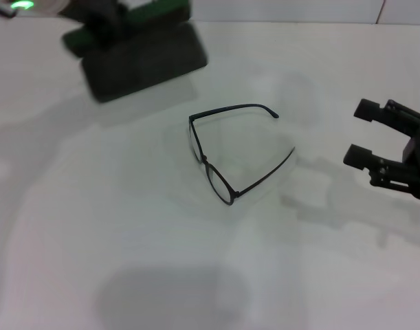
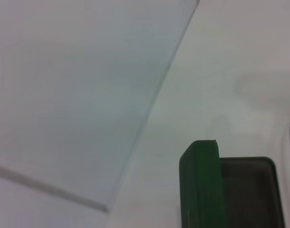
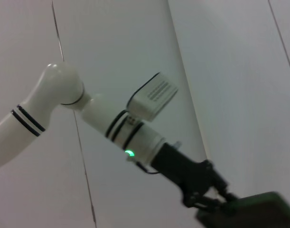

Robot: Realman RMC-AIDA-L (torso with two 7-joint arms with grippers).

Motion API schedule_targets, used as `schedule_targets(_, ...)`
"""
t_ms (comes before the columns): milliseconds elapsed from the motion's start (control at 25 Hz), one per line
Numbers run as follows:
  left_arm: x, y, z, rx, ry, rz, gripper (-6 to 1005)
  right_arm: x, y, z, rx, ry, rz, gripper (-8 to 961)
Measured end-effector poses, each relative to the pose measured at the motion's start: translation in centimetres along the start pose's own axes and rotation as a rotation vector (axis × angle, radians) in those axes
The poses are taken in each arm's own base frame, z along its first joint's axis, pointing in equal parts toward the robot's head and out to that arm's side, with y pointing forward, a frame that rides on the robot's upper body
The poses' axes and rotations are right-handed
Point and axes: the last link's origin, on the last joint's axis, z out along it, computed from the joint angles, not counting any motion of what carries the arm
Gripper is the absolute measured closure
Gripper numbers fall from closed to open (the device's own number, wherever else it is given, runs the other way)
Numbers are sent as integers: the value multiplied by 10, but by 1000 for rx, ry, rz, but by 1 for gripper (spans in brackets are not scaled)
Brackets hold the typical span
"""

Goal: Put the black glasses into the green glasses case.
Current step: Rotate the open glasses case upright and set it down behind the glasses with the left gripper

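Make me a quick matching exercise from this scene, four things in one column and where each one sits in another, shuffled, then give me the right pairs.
1. black glasses
2. green glasses case
3. right gripper
4. left gripper

A. at the case, far left of the table
B. open, hovering at the table's right side
C. far left, lid up
D. mid-table, temples unfolded

Pairs: 1-D, 2-C, 3-B, 4-A

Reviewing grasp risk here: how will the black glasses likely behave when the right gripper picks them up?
The black glasses look thin-wired, so probably light and easily slid across the table. Their unfolded temples may flex or swing if pinched. The open right gripper should likely grip the frame, since lenses seem fragile.
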Motion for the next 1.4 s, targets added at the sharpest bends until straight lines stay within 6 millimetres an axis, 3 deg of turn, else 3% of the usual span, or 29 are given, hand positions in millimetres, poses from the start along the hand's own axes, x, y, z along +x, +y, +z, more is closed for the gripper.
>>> schedule_targets(160,33,5,28,33,58,124,792,3,5,-6,3,-5,13,100)
schedule_targets(280,46,10,53,16,58,169,792,7,8,-9,8,-8,30,100)
schedule_targets(440,51,17,81,-17,33,202,794,12,11,-11,18,-12,52,100)
schedule_targets(680,55,31,106,-57,16,249,798,17,13,-12,28,-16,61,100)
schedule_targets(1080,64,71,109,-216,6,319,749,16,10,-9,27,-15,55,100)
schedule_targets(1400,64,78,109,-248,-1,304,699,16,10,-9,26,-15,54,99)
